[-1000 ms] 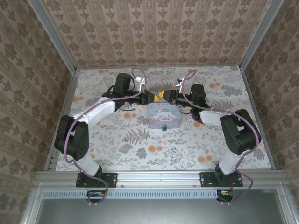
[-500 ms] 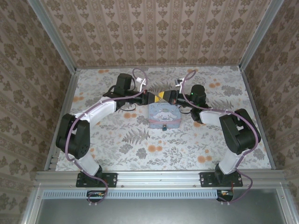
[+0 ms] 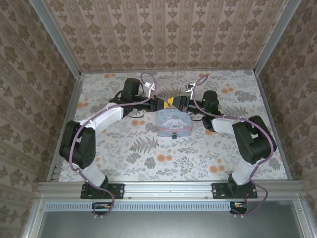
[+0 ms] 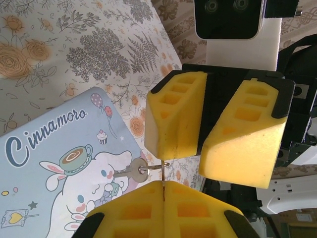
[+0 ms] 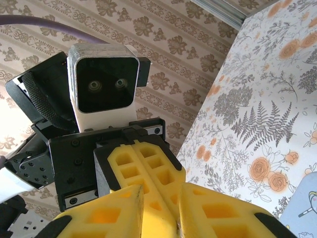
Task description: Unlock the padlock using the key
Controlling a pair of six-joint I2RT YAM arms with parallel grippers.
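Observation:
My left gripper [image 4: 163,184] is shut on the thin wire ring of a silver key [image 4: 130,171], which dangles over the tin's lid. My right gripper [image 4: 200,166] faces it, open, one yellow finger [image 4: 173,116] touching the ring from above. In the right wrist view my right gripper [image 5: 161,198] stands open around the left gripper's shut fingertips [image 5: 148,168]. From above, the two grippers [image 3: 166,103] [image 3: 177,102] meet nose to nose over the tin's far edge. The tiny padlock [image 3: 174,134] is a dark speck at the tin's near edge.
A pale blue cartoon-printed square tin [image 3: 173,121] lies mid-table on the floral cloth [image 3: 148,158]. Patterned walls enclose the table on three sides, with aluminium rails [image 3: 69,114] at the edges. Both arms reach inward from left and right.

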